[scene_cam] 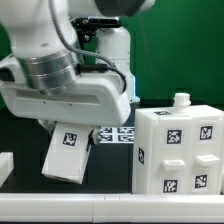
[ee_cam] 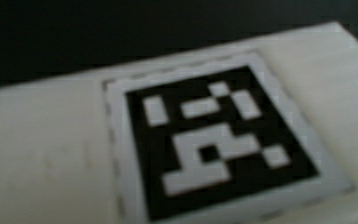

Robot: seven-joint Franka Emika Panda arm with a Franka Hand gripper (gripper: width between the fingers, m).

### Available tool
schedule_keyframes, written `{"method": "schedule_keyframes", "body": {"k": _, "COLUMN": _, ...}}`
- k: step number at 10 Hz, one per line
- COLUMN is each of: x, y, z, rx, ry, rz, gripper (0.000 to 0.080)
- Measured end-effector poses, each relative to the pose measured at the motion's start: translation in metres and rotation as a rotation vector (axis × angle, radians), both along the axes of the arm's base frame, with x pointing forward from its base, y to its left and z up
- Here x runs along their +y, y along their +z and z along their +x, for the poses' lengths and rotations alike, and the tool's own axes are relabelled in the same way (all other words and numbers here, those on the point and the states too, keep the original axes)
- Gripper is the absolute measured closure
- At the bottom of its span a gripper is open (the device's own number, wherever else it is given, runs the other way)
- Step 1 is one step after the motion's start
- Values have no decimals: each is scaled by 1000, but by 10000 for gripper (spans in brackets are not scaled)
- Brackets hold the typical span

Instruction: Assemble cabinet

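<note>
Tool: mostly hidden behind the held panel in the exterior view; it is closed on the panel.
Panel (scene_cam: pixel 68 155): a tilted white cabinet panel hangs under the wrist at about 7 o'clock, apparently carried; its tag (ee_cam: pixel 215 135) fills the wrist view, so it sits close to the camera.
Cabinet box (scene_cam: pixel 178 148): stands upright at 4 o'clock, knob (scene_cam: pixel 181 101) on top, probably awaiting the panel.
Marker board (scene_cam: pixel 118 134): flat behind, between panel and box.
Table (scene_cam: pixel 110 195): black, with a green backdrop behind.
</note>
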State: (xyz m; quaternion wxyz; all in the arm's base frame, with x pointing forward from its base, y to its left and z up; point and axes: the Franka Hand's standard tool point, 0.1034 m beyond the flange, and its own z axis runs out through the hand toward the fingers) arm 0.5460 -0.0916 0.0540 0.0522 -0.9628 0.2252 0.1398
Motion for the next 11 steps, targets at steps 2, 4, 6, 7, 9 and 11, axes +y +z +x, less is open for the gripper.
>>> {"method": "schedule_keyframes", "body": {"k": 2, "x": -4, "y": -13, "z": 6, "rx": -155, "ry": -2, "rz": -87, "gripper": 199}}
{"method": "schedule_keyframes", "body": {"k": 4, "x": -11, "y": -23, "z": 4, "rx": -256, "ry": -9, "rz": -151, "gripper": 199}}
{"method": "schedule_keyframes", "body": {"k": 6, "x": -18, "y": -36, "z": -6, "rx": -282, "ry": -26, "rz": -177, "gripper": 200}}
{"method": "schedule_keyframes", "body": {"k": 7, "x": -16, "y": -34, "z": -4, "rx": -278, "ry": -24, "rz": -172, "gripper": 200}}
{"method": "schedule_keyframes", "body": {"k": 9, "x": -16, "y": -36, "z": -4, "rx": -277, "ry": -23, "rz": -172, "gripper": 204}}
{"method": "schedule_keyframes", "body": {"k": 11, "x": -16, "y": -36, "z": -5, "rx": -277, "ry": -24, "rz": -172, "gripper": 67}}
